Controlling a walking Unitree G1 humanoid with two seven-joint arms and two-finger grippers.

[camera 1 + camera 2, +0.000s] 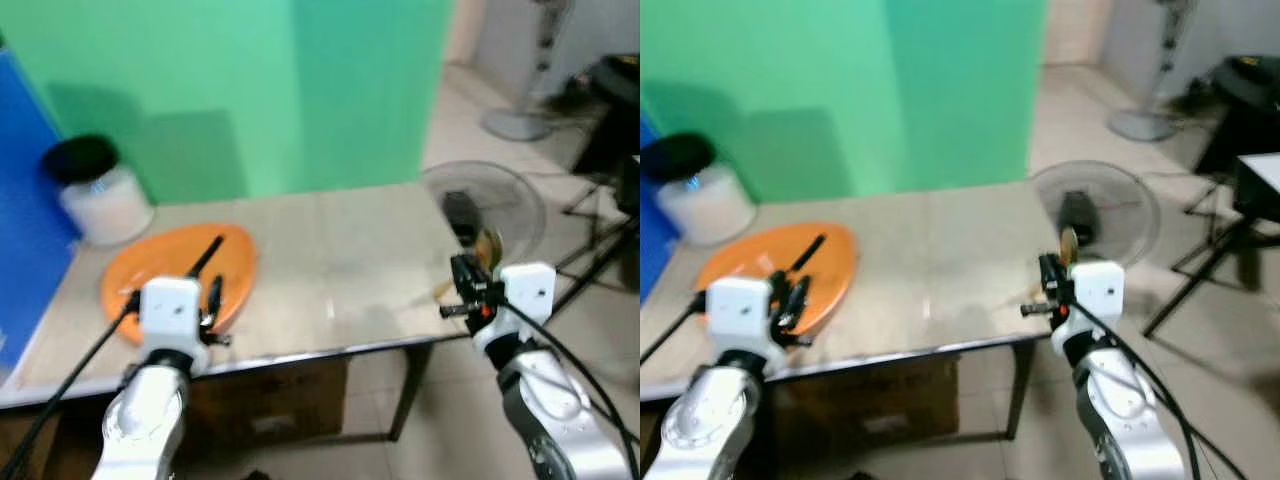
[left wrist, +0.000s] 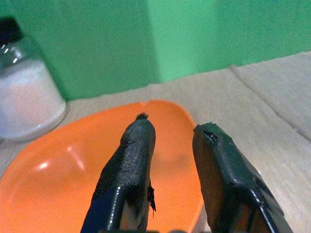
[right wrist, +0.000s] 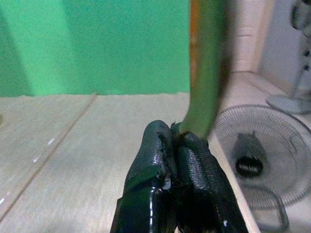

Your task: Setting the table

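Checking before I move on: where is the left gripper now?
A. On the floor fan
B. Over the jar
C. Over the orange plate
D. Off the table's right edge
C: the left gripper hangs over the orange plate, fingers apart, with the jar off beyond it.

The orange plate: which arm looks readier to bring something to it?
Probably the right: its tool is shut on a green utensil above the table. The left tool is open, above the orange plate.
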